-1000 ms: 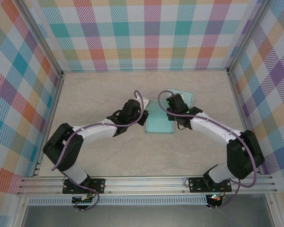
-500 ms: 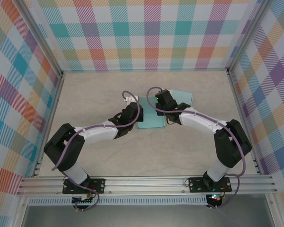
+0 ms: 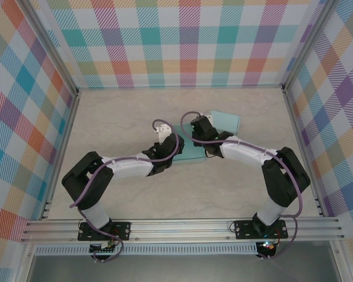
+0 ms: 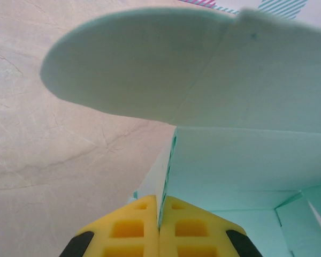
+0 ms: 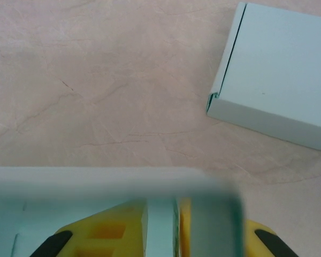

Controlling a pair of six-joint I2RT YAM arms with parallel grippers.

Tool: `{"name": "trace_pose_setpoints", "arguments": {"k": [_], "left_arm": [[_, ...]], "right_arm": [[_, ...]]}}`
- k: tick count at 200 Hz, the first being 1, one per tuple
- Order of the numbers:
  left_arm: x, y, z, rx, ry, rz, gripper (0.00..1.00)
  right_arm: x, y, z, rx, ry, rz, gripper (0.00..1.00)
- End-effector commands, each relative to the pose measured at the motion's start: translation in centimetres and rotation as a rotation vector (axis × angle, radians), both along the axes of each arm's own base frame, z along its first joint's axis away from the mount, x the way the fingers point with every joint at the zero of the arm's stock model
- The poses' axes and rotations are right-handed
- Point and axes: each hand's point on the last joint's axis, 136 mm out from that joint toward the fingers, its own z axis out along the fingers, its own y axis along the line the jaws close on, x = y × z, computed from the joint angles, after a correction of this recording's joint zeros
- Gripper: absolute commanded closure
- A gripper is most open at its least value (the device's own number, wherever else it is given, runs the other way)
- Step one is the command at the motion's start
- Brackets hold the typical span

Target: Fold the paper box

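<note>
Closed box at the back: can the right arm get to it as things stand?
Probably, once free: the right gripper is partly open around a wall of the open box. The closed box lies just beyond it, with only bare table between.

The paper box (image 3: 191, 154) was pale mint green, as was the second box (image 3: 228, 121). The bench (image 3: 117, 117) was beige with faint marbled veins. The walls (image 3: 188, 41) bore pastel plaid in teal, orange, pink, purple and green. The left gripper (image 4: 159, 202) and right gripper (image 5: 160, 206) were yellow.
</note>
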Motion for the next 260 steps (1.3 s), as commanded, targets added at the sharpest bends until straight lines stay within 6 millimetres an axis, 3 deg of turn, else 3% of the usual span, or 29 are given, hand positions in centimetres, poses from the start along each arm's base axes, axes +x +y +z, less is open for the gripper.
{"name": "trace_pose_setpoints", "arguments": {"k": [1,89,124,136,156,182,243,260], "left_arm": [[-1.0,-2.2,-0.4,-0.080,0.016,-0.036,0.96],[-2.9,-0.6,-4.1,-0.036,0.051,-0.004,0.98],[-3.4,-0.2,-4.4,-0.039,0.042,-0.011,0.97],[-3.7,-0.1,-4.1,-0.041,0.036,-0.025,0.92],[-4.2,0.3,-3.6,-0.044,0.025,-0.046,0.70],[-5.2,0.7,-3.1,-0.058,0.023,-0.070,0.52],[-7.5,2.5,-0.7,-0.068,-0.007,-0.070,0.30],[-8.4,3.3,-0.2,-0.067,-0.006,-0.072,0.28]], "right_arm": [[-1.3,2.4,-0.5,0.076,0.013,0.057,0.78],[-3.7,1.8,-2.5,0.058,0.010,0.056,0.83],[-4.3,1.3,-3.1,0.046,0.012,0.055,0.83],[-4.5,1.2,-3.3,0.042,0.011,0.057,0.83],[-4.8,0.6,-3.6,0.038,0.005,0.050,0.83],[-5.2,0.1,-4.1,0.034,-0.005,0.039,0.83],[-5.4,-0.1,-4.6,0.026,-0.009,0.036,0.83],[-5.4,0.0,-4.4,0.025,-0.014,0.040,0.83]]}}
